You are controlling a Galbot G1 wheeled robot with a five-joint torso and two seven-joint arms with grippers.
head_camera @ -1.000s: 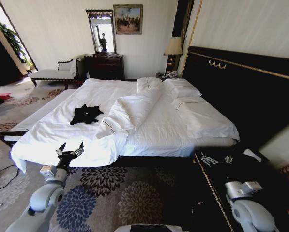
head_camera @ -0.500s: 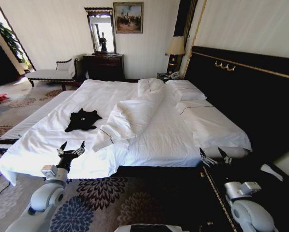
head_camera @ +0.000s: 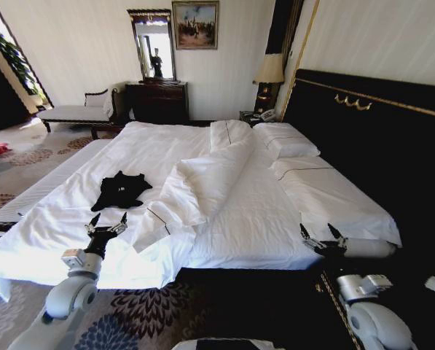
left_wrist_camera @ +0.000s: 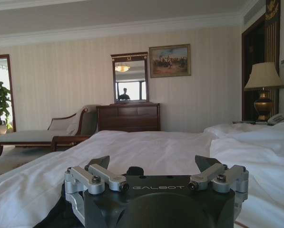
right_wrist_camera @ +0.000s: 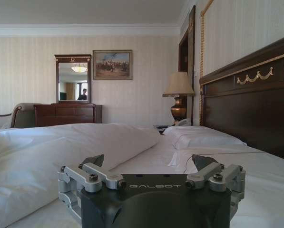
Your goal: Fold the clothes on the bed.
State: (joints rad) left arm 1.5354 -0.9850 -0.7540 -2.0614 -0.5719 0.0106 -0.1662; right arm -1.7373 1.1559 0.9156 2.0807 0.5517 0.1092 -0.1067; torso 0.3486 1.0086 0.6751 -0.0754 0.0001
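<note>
The clothes (head_camera: 120,189), a crumpled black T-shirt, lie on the left half of the bed (head_camera: 239,219), whose sheets are white under a bunched duvet (head_camera: 195,182). My left gripper (head_camera: 107,222) hovers open over the near edge of the mattress, a short way in front of the shirt. In the left wrist view that gripper (left_wrist_camera: 153,164) stands open with a dark bit of the shirt (left_wrist_camera: 134,170) just beyond it. My right gripper (head_camera: 320,235) is open at the bed's near right corner, beside the dark headboard (head_camera: 377,138). The right wrist view shows its open fingers (right_wrist_camera: 149,161) above white bedding.
White pillows (head_camera: 286,138) lie by the headboard. A lamp (head_camera: 269,73) stands on the nightstand in the corner. A dark dresser with mirror (head_camera: 157,98) and a pale chaise (head_camera: 75,111) stand against the far wall. Patterned carpet (head_camera: 144,306) lies at the bed's near side.
The whole picture has shifted, so the camera has moved: the bed now sits closer and more central. The right gripper is still in sight at the bed's near right corner.
</note>
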